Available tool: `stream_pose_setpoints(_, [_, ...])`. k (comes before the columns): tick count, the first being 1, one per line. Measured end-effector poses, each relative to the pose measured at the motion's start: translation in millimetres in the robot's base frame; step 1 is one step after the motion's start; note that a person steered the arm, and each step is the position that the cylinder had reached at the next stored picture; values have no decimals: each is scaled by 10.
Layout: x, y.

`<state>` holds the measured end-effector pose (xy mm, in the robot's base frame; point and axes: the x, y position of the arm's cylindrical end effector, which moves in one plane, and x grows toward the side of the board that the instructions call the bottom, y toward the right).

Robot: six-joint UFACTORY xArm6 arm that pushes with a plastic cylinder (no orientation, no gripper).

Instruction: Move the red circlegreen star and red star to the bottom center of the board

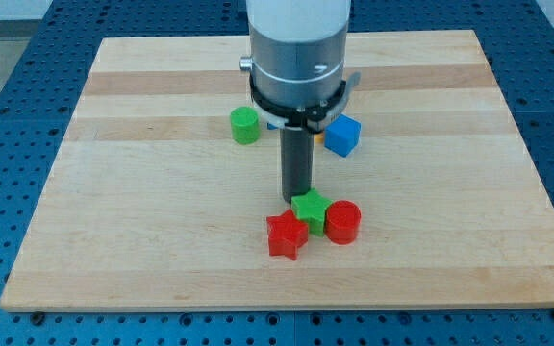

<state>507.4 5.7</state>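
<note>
Pale wood desk [162,192], grain running across. No claw fitted: a dark rod ends in my tip [298,199], touching the green star [311,209] at its upper edge. Red star [287,235] and red circle [342,222] flank the green star, touching, bottom centre. Green cylinder [245,125] and blue cube [342,135] stand well apart above; nothing obstructs.

no readable text, labels, numbers or signs anywhere
</note>
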Motion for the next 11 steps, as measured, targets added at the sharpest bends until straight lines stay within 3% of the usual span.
stream_pose_setpoints(2, [446, 0])
stream_pose_setpoints(4, [-20, 214])
stream_pose_setpoints(6, [55, 1043])
stream_pose_setpoints(9, [454, 859])
stream_pose_setpoints(11, [504, 621])
